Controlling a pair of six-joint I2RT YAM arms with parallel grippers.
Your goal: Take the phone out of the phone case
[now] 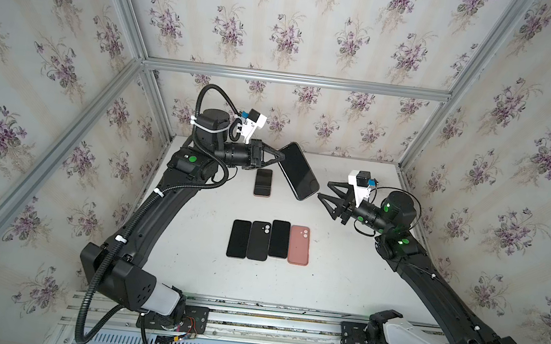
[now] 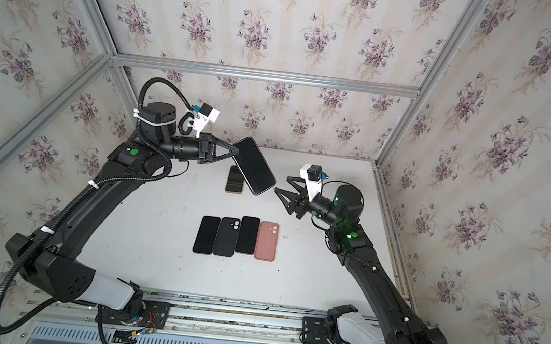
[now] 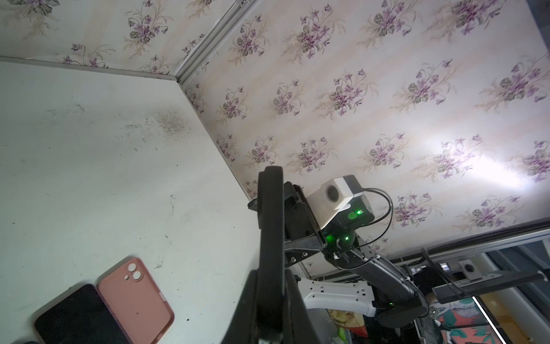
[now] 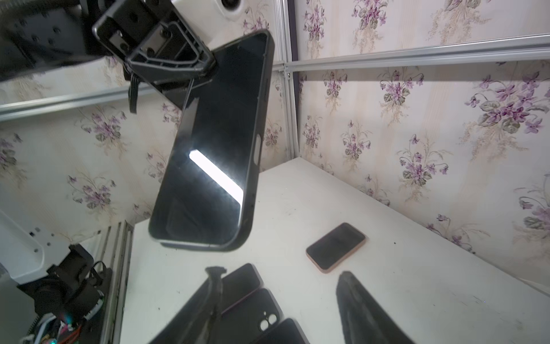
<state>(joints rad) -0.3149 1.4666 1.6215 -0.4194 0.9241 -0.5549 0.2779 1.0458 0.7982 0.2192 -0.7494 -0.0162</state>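
Over the scuffed white table (image 1: pixel 343 281), the left hand (image 1: pixel 280 159) is clamped on the upper end of a black glass-fronted smartphone (image 1: pixel 297 170) seated in its black soft case (image 4: pixel 265 89). It holds the phone aloft and tilted, with the free end slanting down toward the right hand (image 1: pixel 324 190). We read the pose as deliberate: one arm anchors the phone in mid-air so that the other can work at the far end.

The right hand's fingers stand apart and hold nothing. In both top views they sit just short of that lower end, not touching it.

Below lies a second dark-screened phone in a salmon-pink case (image 1: pixel 263 182), screen up. Nearer the arm bases a tidy row reads as sorted results: a bare black phone (image 1: pixel 239 238), a black case back with camera cut-outs (image 1: pixel 259 241), another bare black phone (image 1: pixel 279 239) and a salmon-pink case back (image 1: pixel 299 245).

Much remains unclear. In the right wrist view a paler strip (image 4: pixel 190 244) runs along the held phone's lower edge. It may be the frame lifting from the case lip, but we cannot be sure. Nor can we tell whether the left hand's fingers pinch the case alone or the case and phone together. The left wrist view sees the held phone edge-on as a dark bar that covers part of the right hand. Whether the two case backs in the row are empty is also hidden.
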